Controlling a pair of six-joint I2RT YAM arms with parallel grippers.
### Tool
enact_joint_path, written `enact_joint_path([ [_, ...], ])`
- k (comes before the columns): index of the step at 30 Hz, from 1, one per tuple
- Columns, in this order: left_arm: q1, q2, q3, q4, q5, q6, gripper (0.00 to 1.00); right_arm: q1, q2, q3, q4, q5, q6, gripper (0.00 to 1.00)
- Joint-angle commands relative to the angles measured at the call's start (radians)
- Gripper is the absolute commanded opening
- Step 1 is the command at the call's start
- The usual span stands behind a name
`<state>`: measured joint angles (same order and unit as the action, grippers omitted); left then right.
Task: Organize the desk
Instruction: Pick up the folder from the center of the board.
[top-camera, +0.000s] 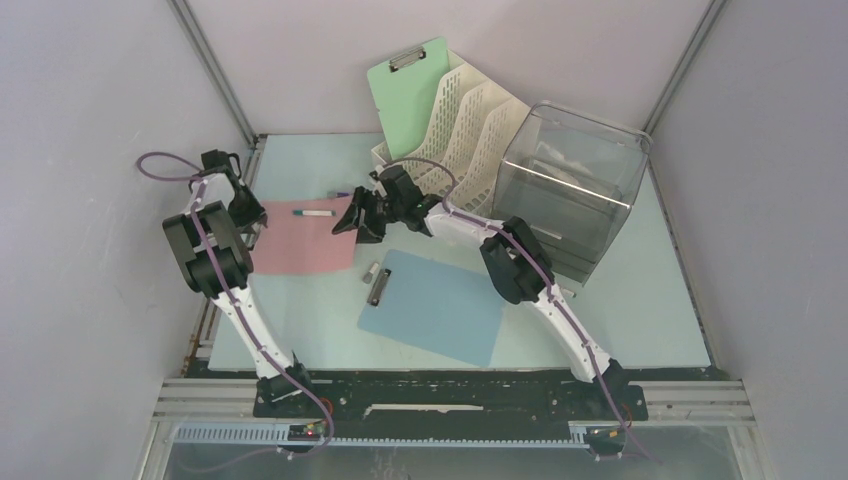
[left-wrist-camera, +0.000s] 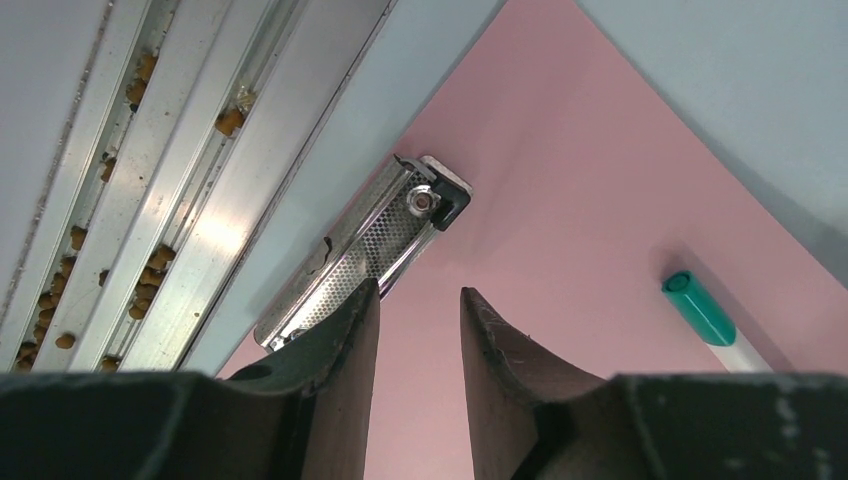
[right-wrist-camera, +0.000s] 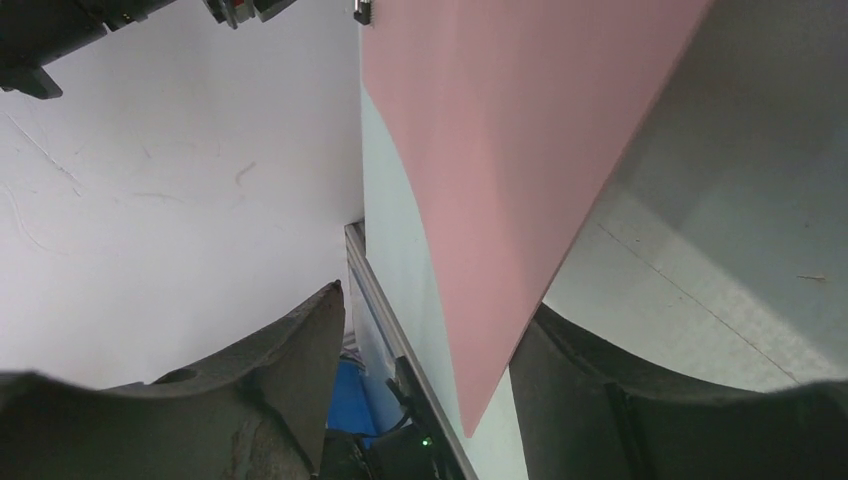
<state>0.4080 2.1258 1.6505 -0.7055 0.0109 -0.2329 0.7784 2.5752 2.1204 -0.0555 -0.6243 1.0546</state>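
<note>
The desk (top-camera: 650, 300) is a pale mint-blue tabletop. A pink clipboard (top-camera: 300, 245) lies on it at the left, with a teal-capped marker (top-camera: 315, 212) on top. My left gripper (top-camera: 254, 220) is at the board's left edge. In the left wrist view it (left-wrist-camera: 420, 290) is open above the pink board (left-wrist-camera: 560, 200), next to its metal clip (left-wrist-camera: 375, 250); the marker (left-wrist-camera: 700, 308) lies to the right. My right gripper (top-camera: 352, 222) is at the board's right edge. In the right wrist view it (right-wrist-camera: 435, 305) is open, with the pink board's corner (right-wrist-camera: 480, 200) between the jaws.
A blue clipboard (top-camera: 435, 305) with a metal clip (top-camera: 378, 283) lies in the middle front. A white file rack (top-camera: 465, 125) holding a pale green clipboard (top-camera: 405, 85) stands at the back. A grey see-through box (top-camera: 570, 185) stands at the right. Aluminium rails (left-wrist-camera: 150, 180) run along the left edge.
</note>
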Motion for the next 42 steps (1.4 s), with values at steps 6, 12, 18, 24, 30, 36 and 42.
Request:
enact_joint_path([
  [6,0.001,0.016,0.035,-0.036,0.05,0.027,0.39,0.0,0.027,0.055,-0.039,0.029,0.017,0.49],
  [12,0.0,0.02,0.041,-0.04,0.053,0.031,0.39,-0.007,0.013,-0.009,-0.04,0.034,0.019,0.29],
  [18,0.0,0.023,0.052,-0.049,0.067,0.042,0.39,-0.007,0.024,-0.035,0.017,-0.01,0.064,0.05],
  [24,0.0,0.024,0.057,-0.05,0.114,0.029,0.41,-0.012,-0.025,-0.116,0.046,-0.033,0.074,0.0],
  [30,0.0,-0.013,0.023,-0.03,0.144,0.015,0.47,-0.017,-0.152,-0.254,0.027,0.021,-0.014,0.0],
  [36,-0.001,-0.082,-0.037,0.004,0.182,0.007,0.53,-0.033,-0.313,-0.398,-0.011,0.107,-0.104,0.0],
  [42,-0.011,-0.183,-0.102,0.037,0.269,-0.006,0.58,-0.078,-0.412,-0.521,-0.032,0.113,-0.114,0.0],
])
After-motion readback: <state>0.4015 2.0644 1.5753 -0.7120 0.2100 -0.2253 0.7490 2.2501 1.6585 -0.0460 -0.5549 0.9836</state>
